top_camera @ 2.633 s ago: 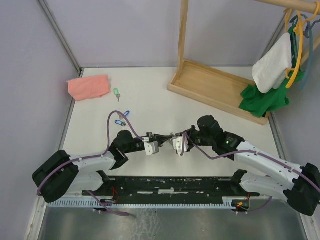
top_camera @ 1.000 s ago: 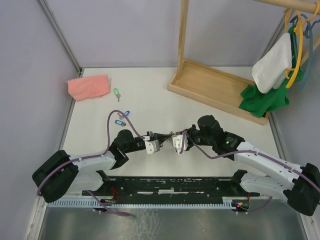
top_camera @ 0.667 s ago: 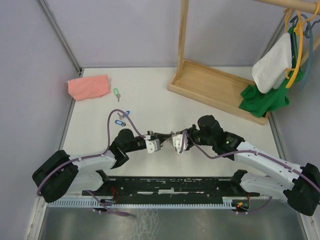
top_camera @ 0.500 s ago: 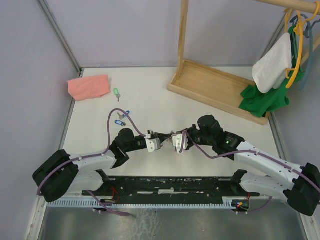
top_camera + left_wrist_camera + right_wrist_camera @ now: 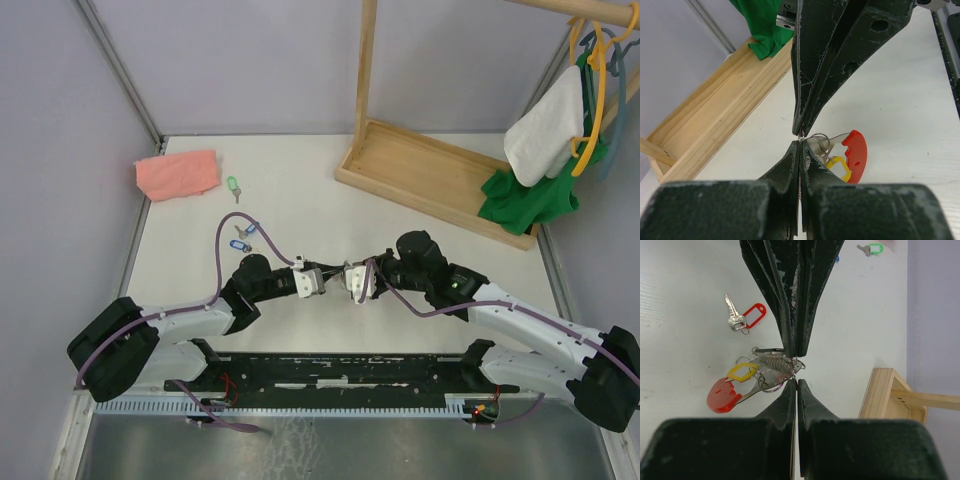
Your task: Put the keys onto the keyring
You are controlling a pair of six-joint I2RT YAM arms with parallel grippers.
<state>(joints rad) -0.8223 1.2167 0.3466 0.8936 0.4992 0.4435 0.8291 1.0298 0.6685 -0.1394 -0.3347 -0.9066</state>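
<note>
My left gripper (image 5: 322,276) and right gripper (image 5: 348,279) meet tip to tip above the middle of the table. Both are shut on the silver wire of the keyring between them. In the right wrist view the keyring hangs beside my right gripper (image 5: 797,381): red crescent (image 5: 722,395), coiled loop (image 5: 772,360), and a yellow-tagged key (image 5: 742,371) on it. It also shows in the left wrist view (image 5: 856,155) beyond my left gripper (image 5: 800,144). A red-tagged key (image 5: 747,317) lies loose on the table. Two blue-tagged keys (image 5: 240,243) and a green-tagged key (image 5: 232,185) lie further left.
A pink cloth (image 5: 178,173) lies at the back left. A wooden rack base (image 5: 430,175) with an upright post stands at the back right. White and green clothes (image 5: 545,150) hang on hangers at the far right.
My left gripper has moved right and slightly away from me, closing the gap to the right gripper. The right gripper has hardly moved.
</note>
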